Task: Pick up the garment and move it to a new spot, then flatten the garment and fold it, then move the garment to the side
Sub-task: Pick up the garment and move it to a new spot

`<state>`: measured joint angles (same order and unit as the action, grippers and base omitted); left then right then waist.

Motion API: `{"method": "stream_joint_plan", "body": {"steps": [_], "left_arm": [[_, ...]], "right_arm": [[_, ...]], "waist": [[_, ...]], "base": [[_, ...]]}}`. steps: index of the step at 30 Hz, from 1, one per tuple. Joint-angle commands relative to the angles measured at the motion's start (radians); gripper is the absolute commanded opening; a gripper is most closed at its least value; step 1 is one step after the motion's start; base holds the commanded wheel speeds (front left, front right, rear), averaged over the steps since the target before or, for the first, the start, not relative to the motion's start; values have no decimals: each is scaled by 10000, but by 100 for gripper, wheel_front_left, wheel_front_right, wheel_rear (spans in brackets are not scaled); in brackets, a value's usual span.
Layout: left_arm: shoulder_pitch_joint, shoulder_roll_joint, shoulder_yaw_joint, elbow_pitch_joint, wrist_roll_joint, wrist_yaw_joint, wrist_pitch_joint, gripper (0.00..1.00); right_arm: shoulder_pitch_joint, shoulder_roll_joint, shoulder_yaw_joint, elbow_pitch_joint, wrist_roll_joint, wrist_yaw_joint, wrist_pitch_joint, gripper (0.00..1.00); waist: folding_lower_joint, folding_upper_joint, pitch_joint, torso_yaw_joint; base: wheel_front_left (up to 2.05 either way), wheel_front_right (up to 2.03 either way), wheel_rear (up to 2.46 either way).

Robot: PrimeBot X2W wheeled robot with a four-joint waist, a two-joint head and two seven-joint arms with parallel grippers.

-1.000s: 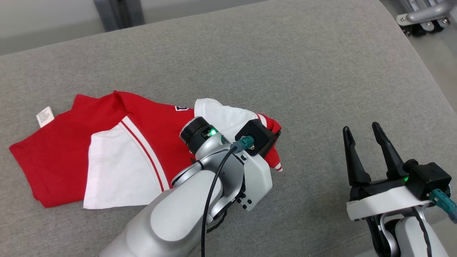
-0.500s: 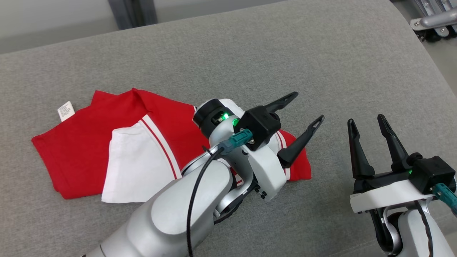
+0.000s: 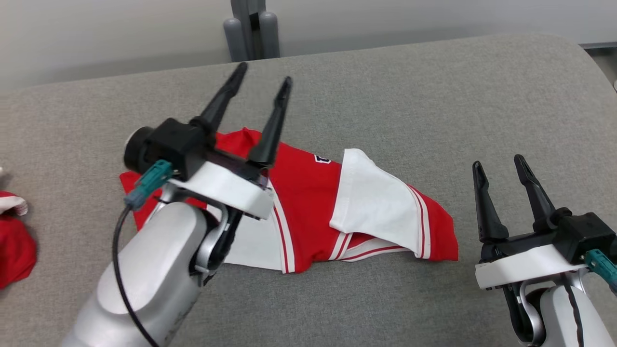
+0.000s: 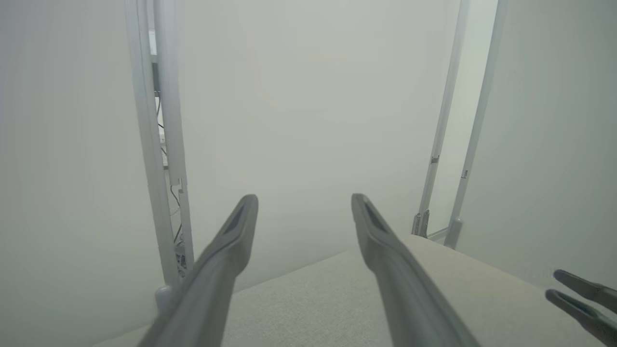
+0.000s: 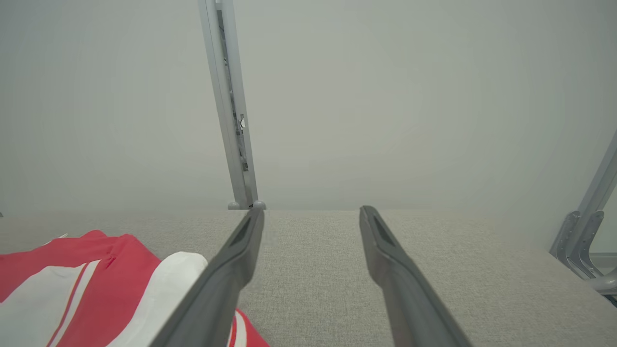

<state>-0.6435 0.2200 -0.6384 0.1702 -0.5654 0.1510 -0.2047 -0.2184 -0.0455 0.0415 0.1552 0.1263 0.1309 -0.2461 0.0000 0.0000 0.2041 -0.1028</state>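
Red-and-white jersey [image 3: 308, 202] lies part-folded, one sleeve turned in, at the middle of the grey padded bench [image 3: 434, 96]. The left gripper [image 3: 264, 79], above its left end, and the right gripper [image 3: 499, 161], near its right hem, both gape empty. Folding looks unfinished, and the move aside is not yet done.

Left gripper [image 3: 264, 74] first: two long black fingers [image 3: 219, 101] tapering to narrow tips, on a black housing [image 3: 176, 144] over a white plate [image 3: 226, 188]. A teal connector [image 3: 148, 183] plugs in at the side, and its thin black cable [image 3: 114, 246] runs along a smooth silver-grey forearm [image 3: 144, 274]. Right gripper [image 3: 498, 163], same build: a white base [image 3: 520, 267], a black block [image 3: 585, 233], a teal plug [image 3: 601, 267]. Up close, each finger has a recessed slot [image 5: 373, 231] near the tip.
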Motion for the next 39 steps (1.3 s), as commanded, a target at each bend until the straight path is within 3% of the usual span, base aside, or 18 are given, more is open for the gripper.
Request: {"method": "stream_joint_plan", "body": {"steps": [1, 10, 17, 29, 39], "left_arm": [[158, 87, 148, -26, -114, 50, -107, 100], [2082, 1044, 2046, -363, -191, 545, -610, 100], [3741, 1281, 3152, -917, 420, 728, -610, 100], [5986, 1705, 3458, -1107, 601, 1128, -469, 100], [6580, 1889, 3086, -1339, 703, 1058, -187, 100]], "right_arm": [[85, -61, -8, -9, -12, -3, 49, 100], [507, -60, 136, -51, -27, -3, 235, 100], [921, -62, 169, -147, -101, -3, 333, 100], [1771, -62, 45, -130, -34, -3, 620, 100], [2365, -60, -204, -365, 56, -3, 794, 100]], "waist": [[0, 0, -199, 200], [0, 0, -833, 668], [0, 0, -1342, 960], [0, 0, -2140, 1051], [0, 0, -2401, 1056]], "base": [[0, 0, 0], [0, 0, 0], [0, 0, 0], [0, 0, 0], [0, 0, 0]]}}
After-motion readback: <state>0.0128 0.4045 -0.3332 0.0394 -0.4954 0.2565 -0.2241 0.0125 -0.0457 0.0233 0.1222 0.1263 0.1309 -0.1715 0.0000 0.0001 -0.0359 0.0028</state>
